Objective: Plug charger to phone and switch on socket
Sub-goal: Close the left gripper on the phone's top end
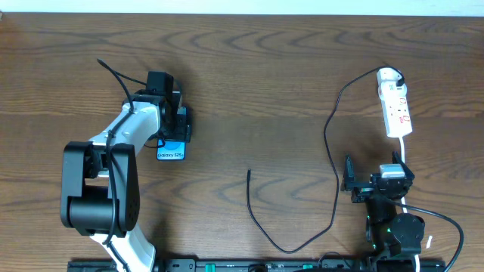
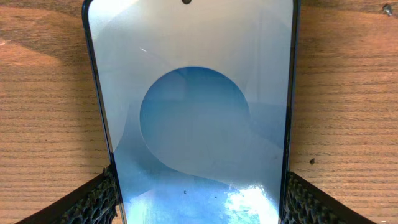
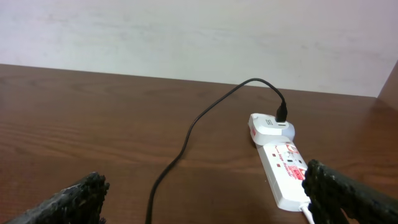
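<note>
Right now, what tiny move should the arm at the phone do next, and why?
Probably squeeze the left tool snug onto the phone: its fingers sit at both long edges, though contact is unclear, and the charger tip lies loose, well apart from it.

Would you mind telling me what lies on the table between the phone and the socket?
Only the charger lies there, its black cable looping between the phone and the socket, as the overhead view shows.

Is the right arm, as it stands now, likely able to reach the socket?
Probably yes. The socket lies close ahead of the open right gripper, and only its white cord lies on the table between them. The charger runs off to the side.
</note>
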`<action>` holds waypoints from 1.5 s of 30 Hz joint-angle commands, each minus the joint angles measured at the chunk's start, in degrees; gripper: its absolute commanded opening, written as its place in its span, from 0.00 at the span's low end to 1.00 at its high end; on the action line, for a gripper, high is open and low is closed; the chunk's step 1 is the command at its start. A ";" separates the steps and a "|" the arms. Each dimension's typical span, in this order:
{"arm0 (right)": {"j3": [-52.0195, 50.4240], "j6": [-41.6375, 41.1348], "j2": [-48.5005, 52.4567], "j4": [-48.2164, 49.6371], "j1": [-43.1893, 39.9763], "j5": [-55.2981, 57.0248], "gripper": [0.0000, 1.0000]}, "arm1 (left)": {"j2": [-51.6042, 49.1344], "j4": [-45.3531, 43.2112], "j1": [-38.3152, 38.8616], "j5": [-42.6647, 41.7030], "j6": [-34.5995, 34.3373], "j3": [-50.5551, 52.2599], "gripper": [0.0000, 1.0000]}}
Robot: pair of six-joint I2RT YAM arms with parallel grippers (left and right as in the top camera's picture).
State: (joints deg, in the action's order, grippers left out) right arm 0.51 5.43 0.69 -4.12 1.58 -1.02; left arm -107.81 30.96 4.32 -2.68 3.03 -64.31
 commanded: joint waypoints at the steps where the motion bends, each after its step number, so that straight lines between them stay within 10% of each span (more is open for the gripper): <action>1: -0.20 -0.66 -0.42 -0.17 0.50 0.66 0.99 | -0.57 -0.02 0.15 0.76 0.42 1.33 0.73; 16: -0.20 -0.66 -0.39 -0.17 0.50 0.66 0.99 | -0.57 -0.02 0.15 0.74 0.39 1.33 0.60; 36: -0.20 -0.66 -0.42 -0.17 0.50 0.66 0.99 | -0.57 -0.28 0.15 0.74 0.39 1.33 0.08; 45: -0.20 -0.66 -0.42 -0.17 0.50 0.66 0.99 | -0.52 -0.70 0.15 0.74 0.72 1.31 0.07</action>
State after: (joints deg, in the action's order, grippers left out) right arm 0.51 5.43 0.69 -4.10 1.58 -1.02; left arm -107.79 30.35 4.34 -2.63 3.07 -64.31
